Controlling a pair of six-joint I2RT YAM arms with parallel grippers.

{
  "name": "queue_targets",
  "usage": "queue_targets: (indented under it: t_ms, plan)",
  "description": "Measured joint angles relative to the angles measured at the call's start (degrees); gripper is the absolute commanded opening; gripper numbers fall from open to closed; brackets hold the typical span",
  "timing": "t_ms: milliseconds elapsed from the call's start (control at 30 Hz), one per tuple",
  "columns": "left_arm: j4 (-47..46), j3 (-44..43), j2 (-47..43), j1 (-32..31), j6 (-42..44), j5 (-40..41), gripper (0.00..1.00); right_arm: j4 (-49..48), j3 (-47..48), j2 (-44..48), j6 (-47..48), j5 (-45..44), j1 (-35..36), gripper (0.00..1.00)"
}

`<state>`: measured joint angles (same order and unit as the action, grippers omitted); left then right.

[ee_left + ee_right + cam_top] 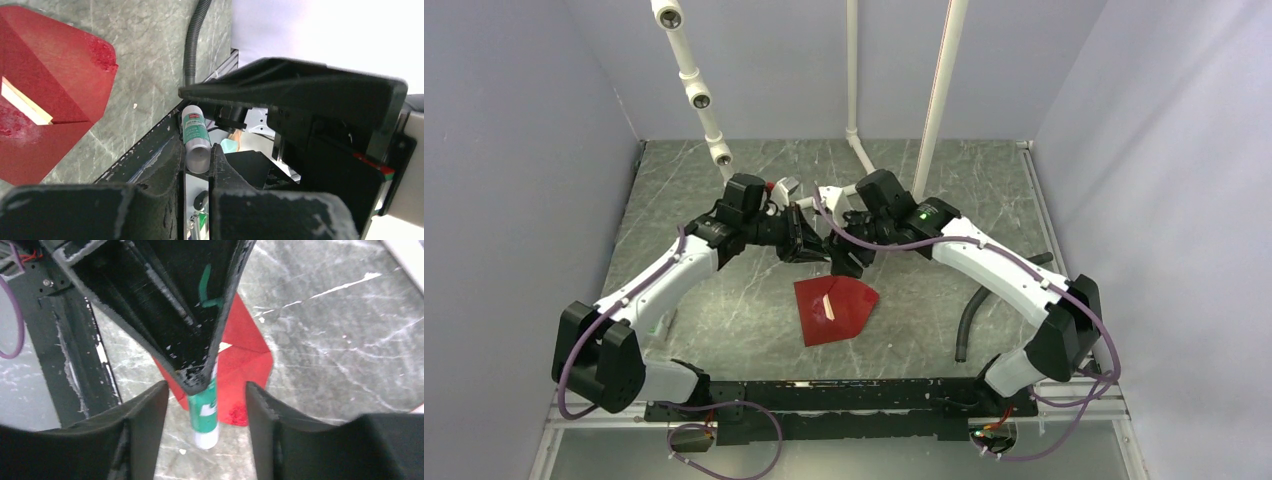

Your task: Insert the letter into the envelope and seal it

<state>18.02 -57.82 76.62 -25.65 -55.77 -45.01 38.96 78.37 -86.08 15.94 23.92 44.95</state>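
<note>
Both arms meet over the middle of the table (724, 200), wrists almost touching, just beyond the envelope.

Left gripper (197, 150): jaws clamped on the body of a glue stick (195, 132), a green-and-white tube with a silvery end. In the right wrist view the tube hangs straight down below the left gripper's tip, its white end lowest.

Right gripper (206, 390): jaws spread, one finger either side of the tube with clear gaps. It holds nothing.

Envelope (834, 310): dark red, flat on the table just near of the grippers, pointed flap lying open toward the right. Rough, crumbly-looking patches on the flap tip and on the body; cannot tell whether that is glue or wear.

Letter (25, 102): only a thin pale strip shows along the fold line, between flap and pocket. The rest is tucked inside the envelope.

Step in hand, as I read it: insertion is done and sealing is under way. The glue stick sits in the left gripper alone, the right standing clear of it.

Next move likely calls for:
- right arm backing off without knocking the tube;
- checking whether the tube's working end is bare; cannot tell from here;
- bringing that end down onto the open flap, drawing it along the edges with light pressure so the envelope does not slide;
- folding the flap over the pale strip and pressing flat.

Risk: the unweighted envelope may drag under the stick; the free gripper could pin it.
</note>
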Motion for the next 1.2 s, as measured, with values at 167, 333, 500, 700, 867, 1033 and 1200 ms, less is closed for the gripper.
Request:
queue_targets:
  t_ms: [167, 333, 500, 700, 867, 1033, 1200]
  plan:
    - [0.5, -2.4, 0.1, -0.4, 0.6, -1.0, 0.02, -2.0, 0.0, 0.6, -7.6, 4.1, -5.1, 0.8]
    - [-2.6, -4.1, -0.9, 1.1, 0.2, -1.5, 0.03, -12.4, -11.0, 12.0, -23.4, 6.8, -14.1, 0.85]
    - [-5.9, -4.5, -2.5, 2.4, -3.2, -3.5, 0.02, -25.6, -19.2, 25.1, -44.3, 4.0, -15.7, 0.85]
    - [-14.7, -5.7, -2.6, 3.4, -11.4, -5.6, 0.02, -40.5, -30.3, 32.0, -70.4, -0.7, -15.5, 0.79]
    - [-22.4, -5.7, -2.6, 3.5, -18.0, -7.1, 0.02, -44.5, -31.9, 31.8, -79.0, -2.5, -15.5, 0.7]
    - [-28.8, -6.1, -1.9, 3.6, -23.6, -9.4, 0.02, -56.6, -34.3, 30.6, -86.2, -1.3, -15.5, 0.64]
    - [-30.9, -6.1, -1.7, 3.6, -26.1, -10.7, 0.03, -63.5, -34.4, 27.5, -90.8, 0.2, -15.5, 0.46]
